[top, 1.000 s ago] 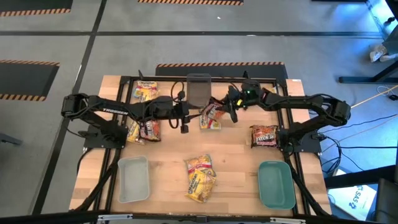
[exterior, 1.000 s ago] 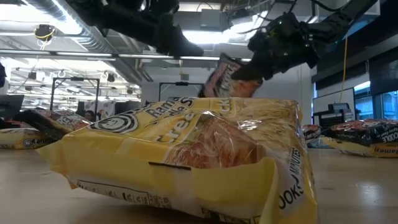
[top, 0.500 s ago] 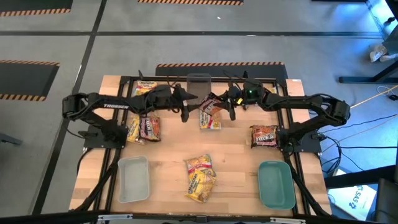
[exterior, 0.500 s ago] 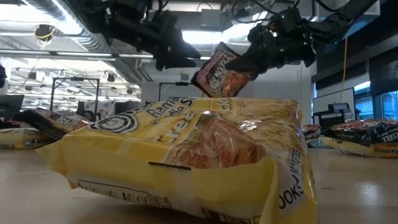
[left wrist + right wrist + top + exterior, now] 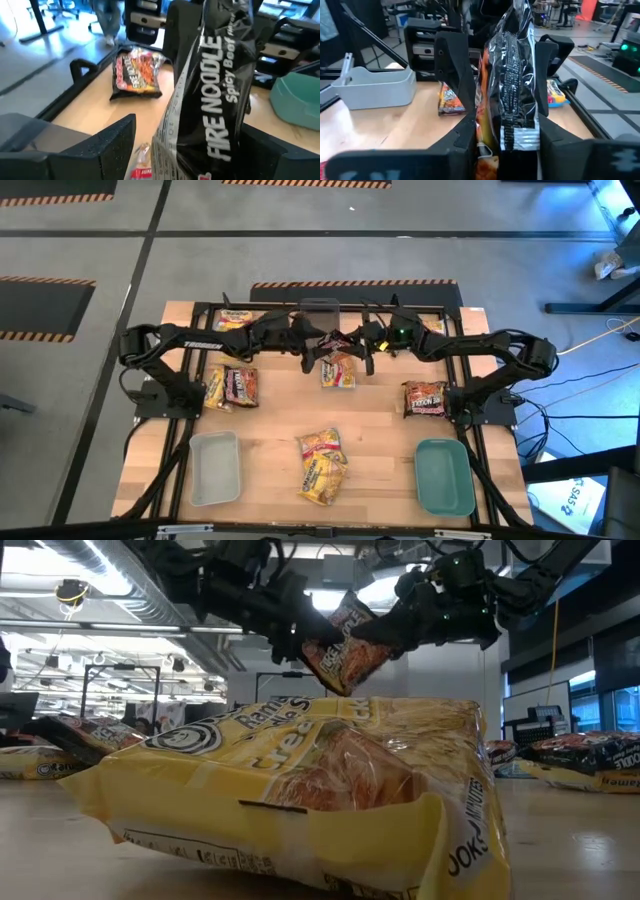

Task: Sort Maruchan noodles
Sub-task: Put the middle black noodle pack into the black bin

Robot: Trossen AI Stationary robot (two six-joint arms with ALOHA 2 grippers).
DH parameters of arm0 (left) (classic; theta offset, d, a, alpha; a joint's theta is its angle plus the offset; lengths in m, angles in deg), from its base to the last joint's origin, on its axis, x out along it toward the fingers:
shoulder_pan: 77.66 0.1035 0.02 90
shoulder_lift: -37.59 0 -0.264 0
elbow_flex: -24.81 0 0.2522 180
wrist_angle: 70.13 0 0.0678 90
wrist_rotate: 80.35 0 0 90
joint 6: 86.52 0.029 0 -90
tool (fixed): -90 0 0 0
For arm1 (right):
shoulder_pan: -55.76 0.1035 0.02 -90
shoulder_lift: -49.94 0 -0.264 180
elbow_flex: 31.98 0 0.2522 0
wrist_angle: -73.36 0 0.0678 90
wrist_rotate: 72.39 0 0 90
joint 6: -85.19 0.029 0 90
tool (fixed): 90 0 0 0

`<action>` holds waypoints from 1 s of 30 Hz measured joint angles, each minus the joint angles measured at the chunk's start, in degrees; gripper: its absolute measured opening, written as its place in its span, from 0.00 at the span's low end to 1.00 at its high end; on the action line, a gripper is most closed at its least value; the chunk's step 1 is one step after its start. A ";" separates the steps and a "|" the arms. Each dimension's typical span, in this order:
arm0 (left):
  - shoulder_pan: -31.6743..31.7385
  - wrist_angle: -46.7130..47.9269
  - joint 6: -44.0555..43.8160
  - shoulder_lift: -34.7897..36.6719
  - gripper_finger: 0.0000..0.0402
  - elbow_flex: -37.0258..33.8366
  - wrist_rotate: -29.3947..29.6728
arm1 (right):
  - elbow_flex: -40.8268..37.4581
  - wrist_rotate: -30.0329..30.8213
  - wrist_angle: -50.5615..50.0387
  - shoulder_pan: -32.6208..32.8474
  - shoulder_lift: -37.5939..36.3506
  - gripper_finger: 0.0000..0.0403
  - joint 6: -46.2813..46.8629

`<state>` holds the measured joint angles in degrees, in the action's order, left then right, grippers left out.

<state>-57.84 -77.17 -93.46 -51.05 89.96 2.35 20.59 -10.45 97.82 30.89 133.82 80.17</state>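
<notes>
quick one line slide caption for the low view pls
Both claws meet mid-air at a dark noodle packet above the yellow packet: right claw gripping, left claw open around it.

Even overhead room light, soft shadows on the pale wooden table [image 5: 270,430]. Ceiling strip lights at twelve o'clock glare in the low view. The crinkly yellow plastic noodle packet [image 5: 300,790] looms blurred; the glossy black foil packet [image 5: 512,80] shows glare

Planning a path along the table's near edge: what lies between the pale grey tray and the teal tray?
In the high view, two overlapping yellow-orange noodle packets lie between the pale grey tray and the teal tray, with bare wood on either side of them.
</notes>
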 joint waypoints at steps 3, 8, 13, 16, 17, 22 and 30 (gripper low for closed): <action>0.45 4.64 0.13 -0.24 0.68 2.08 -1.12 | -0.02 1.17 -0.34 0.44 0.01 0.25 -0.02; 0.32 5.51 2.84 -0.24 0.62 3.22 -8.29 | -0.01 1.30 0.50 0.53 0.01 0.25 0.19; 0.33 6.37 4.09 -0.77 0.53 3.30 -6.32 | -0.02 1.45 2.35 0.75 0.01 0.26 0.55; 0.48 6.19 4.32 -0.76 0.48 3.30 -6.25 | -0.01 1.72 2.45 0.90 -0.01 0.26 0.62; 0.47 6.14 4.48 -0.76 0.46 3.30 -6.18 | -0.02 1.71 2.46 0.92 -0.01 0.26 0.91; 0.48 6.12 5.24 -0.76 0.36 3.30 -6.01 | -0.01 2.64 2.43 0.90 -0.01 0.28 3.18; 0.61 6.39 7.89 -0.75 0.30 3.30 -4.90 | 0.00 3.46 1.26 0.83 -0.66 0.51 3.29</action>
<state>-57.23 -70.78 -85.57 -51.81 93.26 -2.55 20.59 -6.99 99.08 31.72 133.16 83.47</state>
